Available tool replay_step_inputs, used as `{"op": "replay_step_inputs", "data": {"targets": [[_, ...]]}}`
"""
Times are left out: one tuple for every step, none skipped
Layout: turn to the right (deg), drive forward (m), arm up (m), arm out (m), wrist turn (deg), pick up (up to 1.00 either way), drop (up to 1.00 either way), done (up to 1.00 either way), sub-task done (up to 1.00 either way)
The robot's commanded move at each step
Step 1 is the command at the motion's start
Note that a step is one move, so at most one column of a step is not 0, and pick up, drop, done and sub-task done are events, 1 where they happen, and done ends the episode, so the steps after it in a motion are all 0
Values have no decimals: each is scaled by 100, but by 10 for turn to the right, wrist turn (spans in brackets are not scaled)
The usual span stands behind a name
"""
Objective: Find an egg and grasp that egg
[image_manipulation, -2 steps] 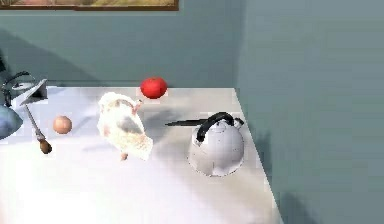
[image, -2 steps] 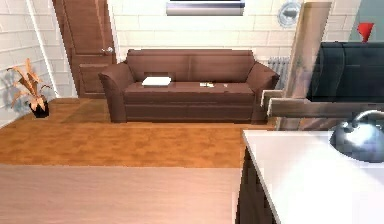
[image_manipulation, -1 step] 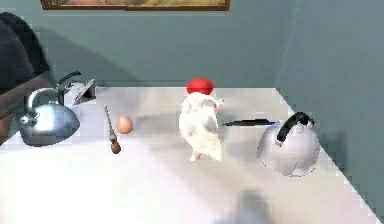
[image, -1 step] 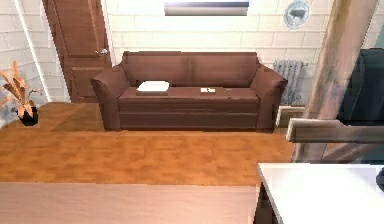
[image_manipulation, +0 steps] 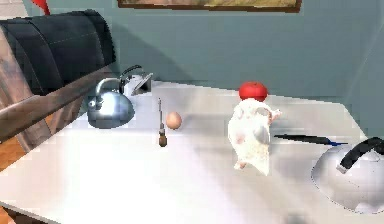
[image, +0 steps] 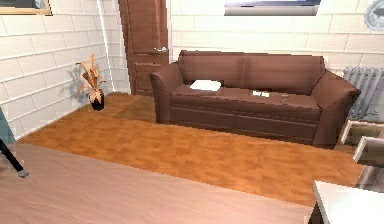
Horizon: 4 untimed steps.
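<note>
The small brown oval egg (image_manipulation: 173, 120) lies on the white tabletop (image_manipulation: 120, 175), near the middle of its far half. Just to the arm side view's left of it lies a thin utensil with a dark handle (image_manipulation: 161, 128), close beside the egg. The two do not touch.

Farther left sits a shiny rounded metal kettle with a silvery handle (image_manipulation: 108, 105); what it contains cannot be seen. At the lower right a domed metal pot with a black handle (image_manipulation: 345, 180) rests on the table, its inside hidden.

Right of the egg, well apart, stands a lumpy white object (image_manipulation: 250, 140), with a round red thing (image_manipulation: 252, 91) behind it. A dark padded chair (image_manipulation: 60, 55) stands at the table's left edge.

In the forward view, a brown leather sofa (image: 250, 85) carries a flat white sheet (image: 205, 85), beside a wooden door (image: 145, 40) and a dried potted plant (image: 94, 80).
</note>
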Motion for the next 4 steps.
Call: {"op": "replay_step_inputs", "data": {"targets": [[0, 0, 50, 0, 0, 0, 0, 0, 0], [0, 0, 38, 0, 0, 0, 0, 0, 0], [0, 0, 0, 38, 0, 0, 0, 0, 0], [0, 0, 0, 0, 450, 0, 0, 0, 0]]}}
